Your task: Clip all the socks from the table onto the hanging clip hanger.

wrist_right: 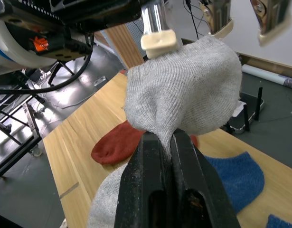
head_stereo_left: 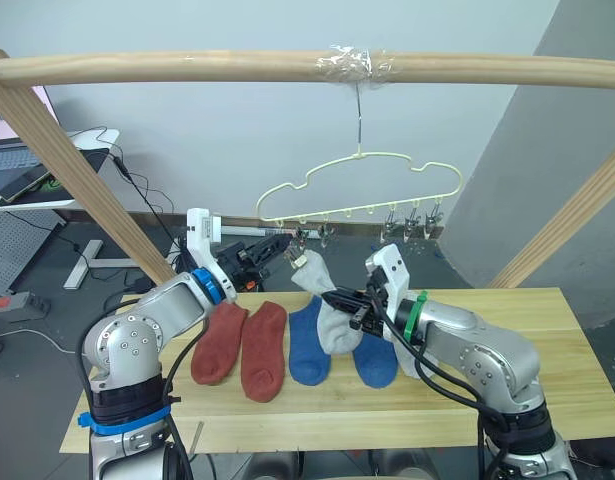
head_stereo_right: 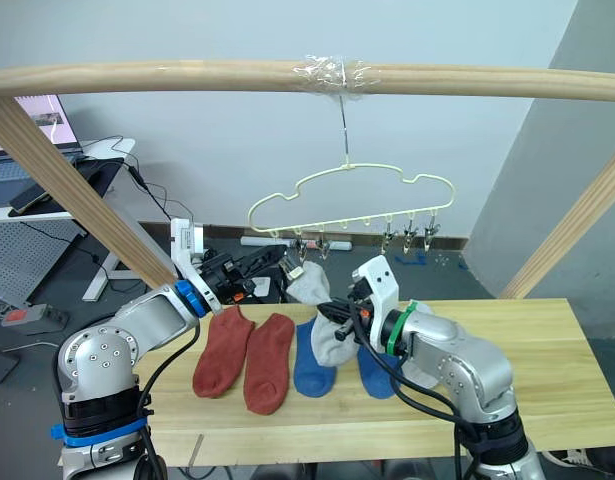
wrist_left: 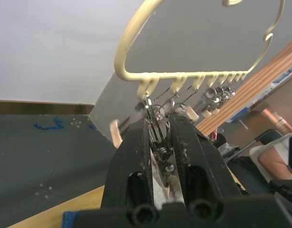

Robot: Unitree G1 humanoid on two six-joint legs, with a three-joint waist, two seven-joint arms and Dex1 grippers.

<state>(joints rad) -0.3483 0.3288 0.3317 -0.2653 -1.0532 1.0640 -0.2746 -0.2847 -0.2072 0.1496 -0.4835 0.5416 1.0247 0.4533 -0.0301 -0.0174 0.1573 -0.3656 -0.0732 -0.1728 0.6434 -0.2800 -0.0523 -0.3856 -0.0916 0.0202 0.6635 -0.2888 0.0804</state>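
Note:
The pale yellow-green clip hanger [head_stereo_left: 359, 175] hangs by its hook from the wooden pole. My left gripper [head_stereo_left: 287, 244] is raised to its leftmost clips and shut on one metal clip [wrist_left: 158, 137], squeezing it. My right gripper [head_stereo_left: 341, 301] is shut on a light grey sock [head_stereo_left: 325, 300] and holds it up so its upper edge touches that clip's pale tip [wrist_right: 158, 40]. On the table [head_stereo_left: 547, 340] lie two rust-red socks [head_stereo_left: 219, 345] [head_stereo_left: 264, 350] and two blue socks [head_stereo_left: 309, 342] [head_stereo_left: 375, 364]. Another grey sock [head_stereo_right: 424, 375] shows partly under my right arm.
The thick wooden pole [head_stereo_left: 287, 66] runs across the top, carried by slanted wooden posts [head_stereo_left: 77, 170] at both sides. Several free clips [head_stereo_left: 417, 222] hang along the hanger's right part. A desk with cables stands at the far left behind the table.

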